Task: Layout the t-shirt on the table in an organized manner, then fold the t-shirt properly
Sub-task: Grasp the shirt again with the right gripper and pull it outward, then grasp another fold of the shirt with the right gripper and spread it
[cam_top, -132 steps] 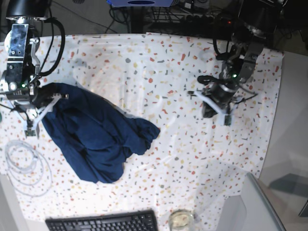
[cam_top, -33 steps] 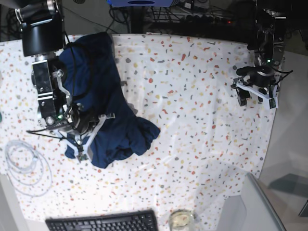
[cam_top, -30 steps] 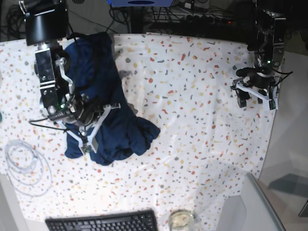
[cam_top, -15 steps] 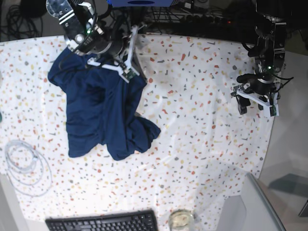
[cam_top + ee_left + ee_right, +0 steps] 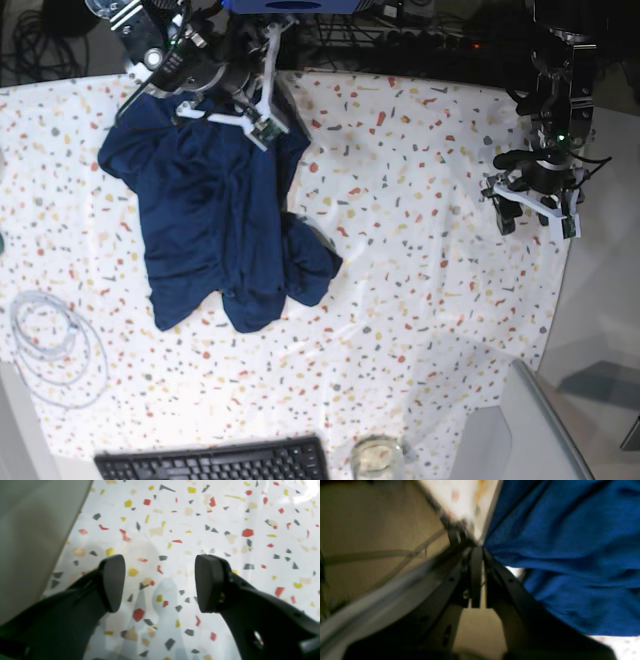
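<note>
Since half a second ago the t-shirt has shifted a little toward the right side. It lies on the left part of the table, its far edge pinched by the right gripper, jaws almost together. The left gripper hangs spread over bare cloth at the right edge.

no readable text, labels or numbers

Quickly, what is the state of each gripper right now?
Left gripper: open, holding nothing, above the speckled white table.
Right gripper: jaws nearly together beside the dark navy blue fabric t-shirt; a grip cannot be told.
</note>
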`<action>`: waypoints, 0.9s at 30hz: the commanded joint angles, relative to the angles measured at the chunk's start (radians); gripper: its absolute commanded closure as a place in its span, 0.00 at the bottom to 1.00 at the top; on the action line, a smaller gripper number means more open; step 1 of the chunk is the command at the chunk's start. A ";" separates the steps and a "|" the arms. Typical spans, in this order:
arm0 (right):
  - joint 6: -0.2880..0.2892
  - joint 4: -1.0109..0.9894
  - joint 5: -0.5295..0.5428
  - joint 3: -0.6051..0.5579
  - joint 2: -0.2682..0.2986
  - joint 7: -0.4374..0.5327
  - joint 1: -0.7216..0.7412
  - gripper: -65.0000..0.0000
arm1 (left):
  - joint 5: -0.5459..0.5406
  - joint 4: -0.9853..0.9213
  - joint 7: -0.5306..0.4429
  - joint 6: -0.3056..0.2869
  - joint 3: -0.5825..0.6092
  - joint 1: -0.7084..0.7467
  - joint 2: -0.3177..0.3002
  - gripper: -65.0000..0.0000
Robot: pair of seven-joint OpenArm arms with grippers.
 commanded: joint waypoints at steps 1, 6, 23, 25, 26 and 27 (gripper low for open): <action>-0.003 0.037 -0.003 0.040 -0.003 0.033 0.015 0.85 | 0.001 0.019 -0.023 0.001 -0.006 -0.008 -0.013 0.35; -0.003 -0.021 -0.004 0.159 -0.054 0.088 0.172 0.35 | 0.001 0.016 -0.023 0.001 -0.006 -0.007 -0.013 0.35; 0.002 -0.440 -0.001 0.184 -0.115 0.155 0.465 1.00 | 0.001 0.008 -0.023 0.001 -0.011 0.015 -0.023 0.35; 0.002 -0.394 -0.001 0.184 -0.132 0.152 0.425 0.98 | 0.001 0.008 -0.023 0.001 -0.008 0.015 -0.023 0.35; 0.002 -0.365 -0.001 0.184 -0.137 0.151 0.404 0.97 | 0.001 0.008 -0.023 0.001 -0.008 0.015 -0.023 0.35; 0.002 -0.330 -0.001 0.184 -0.141 0.151 0.377 1.00 | 0.001 0.011 -0.023 0.001 -0.008 0.013 -0.023 0.35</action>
